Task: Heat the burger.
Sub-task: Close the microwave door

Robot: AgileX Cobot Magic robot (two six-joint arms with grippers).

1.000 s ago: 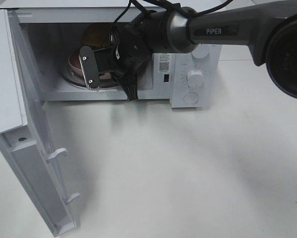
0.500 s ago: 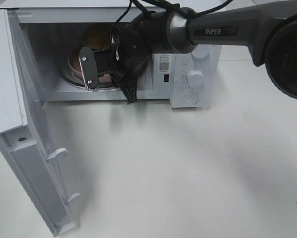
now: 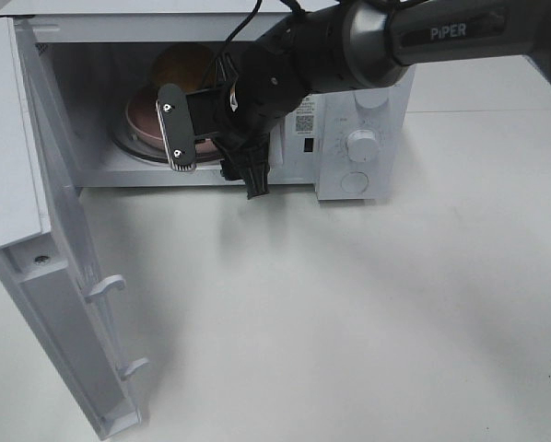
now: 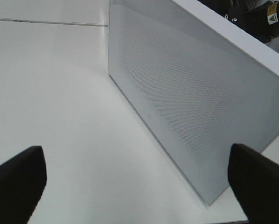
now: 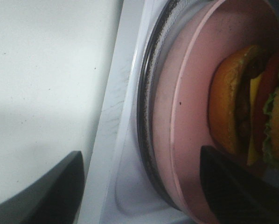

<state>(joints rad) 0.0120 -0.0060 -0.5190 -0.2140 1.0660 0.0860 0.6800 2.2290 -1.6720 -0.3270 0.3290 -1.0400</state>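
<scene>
My right pincer [image 3: 214,155] sits at the mouth of the microwave [image 3: 363,101], jaws apart, clamped on nothing. In the wrist view its two dark fingers [image 5: 233,186] stand wide. The rim of the pink plate [image 5: 177,140] and the edge of the glass turntable [image 5: 146,116] show b/w them. One finger is over the plate, the other is out over the table [image 5: 37,70] just in front of the microwave's sill. Can't tell whether the inner finger touches the plate.

The burger [image 3: 183,66] is inside the microwave, on the plate, and the plate rests on the turntable. From the high view only the bun top shows, toward the back of the cavity, behind my wrist. The wrist view gives more: golden bun, dark patty, yellow cheese, a red slice, a green leaf. It's narrower than the plate, w/ bare pink around it on the near side.

The door [image 3: 45,276] is open, swung out wide from the microwave's left side toward the front. Two white knobs [image 3: 361,143] sit on the panel at the microwave's right. My right arm [image 3: 441,37] comes in across the microwave's top right corner.

My left pincer [image 4: 139,186] is also apart and empty. It's outside the microwave, above the table, facing the door's mesh panel.
</scene>
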